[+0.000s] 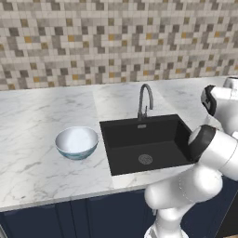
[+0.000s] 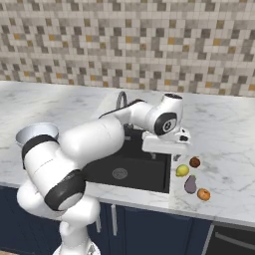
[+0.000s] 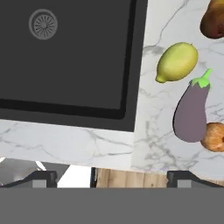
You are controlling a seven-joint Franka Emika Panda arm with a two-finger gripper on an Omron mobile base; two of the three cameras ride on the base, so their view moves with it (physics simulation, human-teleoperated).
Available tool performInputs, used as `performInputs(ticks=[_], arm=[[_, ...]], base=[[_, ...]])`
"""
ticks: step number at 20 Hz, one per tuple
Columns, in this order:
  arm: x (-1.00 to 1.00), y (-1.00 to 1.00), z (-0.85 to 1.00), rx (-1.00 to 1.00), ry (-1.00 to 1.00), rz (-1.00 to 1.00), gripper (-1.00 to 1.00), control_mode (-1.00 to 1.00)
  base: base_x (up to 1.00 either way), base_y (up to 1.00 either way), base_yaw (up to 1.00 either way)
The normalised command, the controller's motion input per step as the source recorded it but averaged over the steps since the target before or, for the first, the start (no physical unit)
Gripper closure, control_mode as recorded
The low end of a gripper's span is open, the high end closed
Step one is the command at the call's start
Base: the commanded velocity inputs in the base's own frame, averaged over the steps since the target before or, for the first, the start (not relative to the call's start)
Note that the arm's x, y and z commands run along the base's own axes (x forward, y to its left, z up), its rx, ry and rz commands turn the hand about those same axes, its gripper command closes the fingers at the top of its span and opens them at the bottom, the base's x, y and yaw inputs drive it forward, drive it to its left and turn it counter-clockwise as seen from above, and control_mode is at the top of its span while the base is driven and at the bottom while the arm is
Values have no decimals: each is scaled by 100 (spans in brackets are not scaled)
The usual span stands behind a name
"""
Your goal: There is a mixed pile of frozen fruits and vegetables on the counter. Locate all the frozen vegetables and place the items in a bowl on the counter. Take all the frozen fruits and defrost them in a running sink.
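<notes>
The mixed pile lies on the counter (image 2: 224, 144) just right of the sink (image 3: 74, 65). It holds a yellow-green lemon-shaped piece (image 3: 176, 62), a purple eggplant-shaped piece (image 3: 191, 113), an orange-brown piece (image 3: 214, 137) and a brown-red piece (image 3: 213, 19). In the right base view they are the yellow-green (image 2: 182, 170), the purple (image 2: 190, 184), the orange (image 2: 203, 194) and the brown-red (image 2: 194, 162). My gripper (image 3: 113, 178) hangs open and empty over the sink's right rim, left of the pile. The bowl (image 1: 76, 142) sits empty left of the sink.
A curved grey faucet (image 1: 145, 100) stands behind the black basin (image 1: 139, 139); no water shows. The round drain (image 3: 43, 24) is in the basin floor. The counter's front edge runs close in front of the pile. A tiled wall (image 1: 116, 42) backs the counter.
</notes>
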Motion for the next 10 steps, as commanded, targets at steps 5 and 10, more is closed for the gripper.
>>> performInputs(ticks=[5,10], arm=[[16,-68,-49,0,5,-4,-100,-100],[29,-40,-33,2,4,2,-100,-100]], base=[[0,0,0],[0,0,0]])
